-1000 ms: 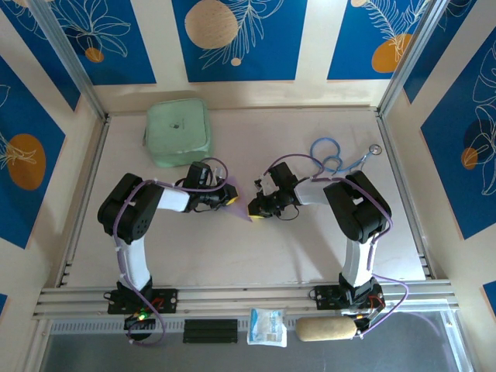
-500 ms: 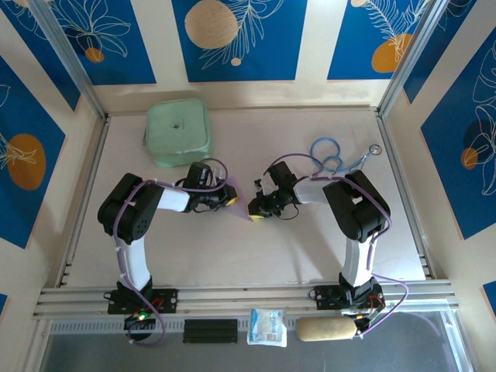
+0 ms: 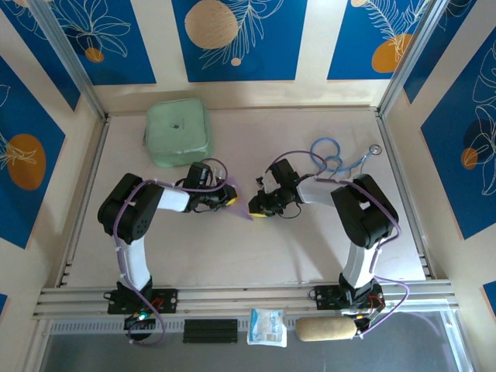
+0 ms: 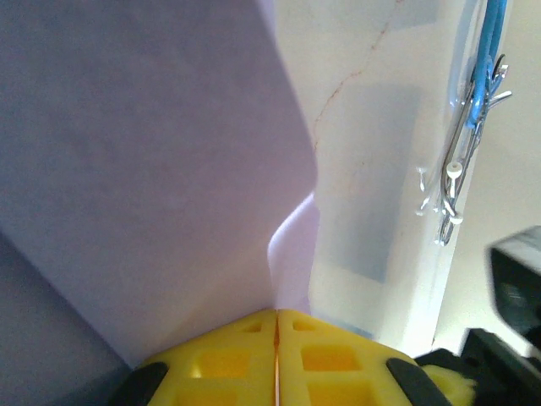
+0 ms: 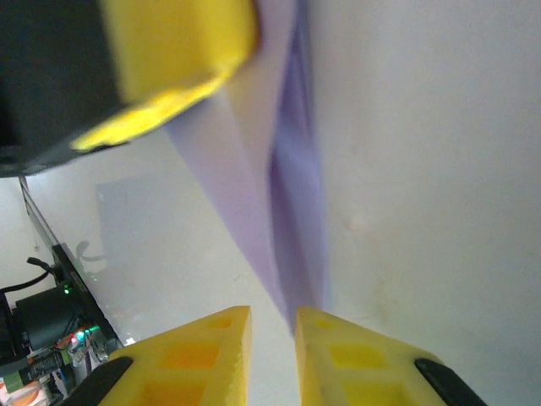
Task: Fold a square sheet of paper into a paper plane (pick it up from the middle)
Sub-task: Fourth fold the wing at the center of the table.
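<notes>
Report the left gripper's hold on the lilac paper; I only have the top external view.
Observer: On the left wrist view the left gripper has its yellow fingers pressed together, with the lilac paper pinched at their seam.
Operator: Now check the right gripper.
Observer: On its wrist view the right gripper has its fingers standing apart; the paper's narrow point ends at that gap, not visibly clamped.
Operator: Describe the paper near the left fingers.
Observer: Its edge buckles into a small curl just above them.

Right gripper [image 5: 272,326] jaws slightly apart; lilac paper [image 5: 292,186] tip at gap
</notes>
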You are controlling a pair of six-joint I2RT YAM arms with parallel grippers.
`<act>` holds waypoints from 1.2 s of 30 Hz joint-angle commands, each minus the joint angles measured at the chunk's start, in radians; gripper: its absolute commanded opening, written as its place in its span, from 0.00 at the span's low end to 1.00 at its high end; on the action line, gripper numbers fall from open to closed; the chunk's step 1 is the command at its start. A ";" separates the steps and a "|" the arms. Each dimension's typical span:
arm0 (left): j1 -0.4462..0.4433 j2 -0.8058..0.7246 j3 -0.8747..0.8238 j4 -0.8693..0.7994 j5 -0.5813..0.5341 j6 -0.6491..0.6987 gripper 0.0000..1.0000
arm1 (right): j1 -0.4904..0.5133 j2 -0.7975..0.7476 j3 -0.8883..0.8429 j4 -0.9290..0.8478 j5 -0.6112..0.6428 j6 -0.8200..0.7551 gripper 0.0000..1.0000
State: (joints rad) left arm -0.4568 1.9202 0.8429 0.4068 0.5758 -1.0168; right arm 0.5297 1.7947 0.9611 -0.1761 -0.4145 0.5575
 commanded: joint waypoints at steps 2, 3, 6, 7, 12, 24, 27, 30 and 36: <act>-0.007 0.025 0.005 -0.028 -0.017 -0.007 0.09 | 0.011 -0.059 0.015 -0.019 0.016 0.010 0.22; -0.007 0.026 0.005 -0.027 -0.017 -0.007 0.09 | 0.017 -0.053 0.024 -0.021 0.013 0.009 0.22; -0.008 0.026 0.004 -0.026 -0.018 -0.006 0.09 | 0.036 -0.026 0.050 -0.026 0.006 0.008 0.19; -0.007 0.026 0.004 -0.029 -0.019 -0.007 0.09 | 0.041 -0.016 0.058 -0.026 0.006 0.008 0.17; -0.008 0.026 0.002 -0.035 -0.022 -0.009 0.09 | 0.066 0.031 0.087 -0.035 0.011 0.012 0.13; -0.008 0.030 0.002 -0.050 -0.029 -0.011 0.09 | 0.078 0.078 0.091 -0.075 0.075 0.000 0.12; -0.008 0.031 0.001 -0.051 -0.030 -0.013 0.09 | 0.078 0.084 0.091 -0.083 0.086 -0.002 0.11; -0.007 0.031 0.000 -0.055 -0.031 -0.011 0.09 | 0.077 0.092 0.090 -0.086 0.092 -0.004 0.12; -0.008 0.034 0.001 -0.061 -0.033 -0.012 0.09 | 0.076 0.103 0.087 -0.091 0.101 0.000 0.11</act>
State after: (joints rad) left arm -0.4568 1.9217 0.8433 0.4038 0.5732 -1.0237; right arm 0.6041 1.8763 1.0389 -0.2329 -0.3168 0.5617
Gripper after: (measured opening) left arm 0.092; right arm 0.116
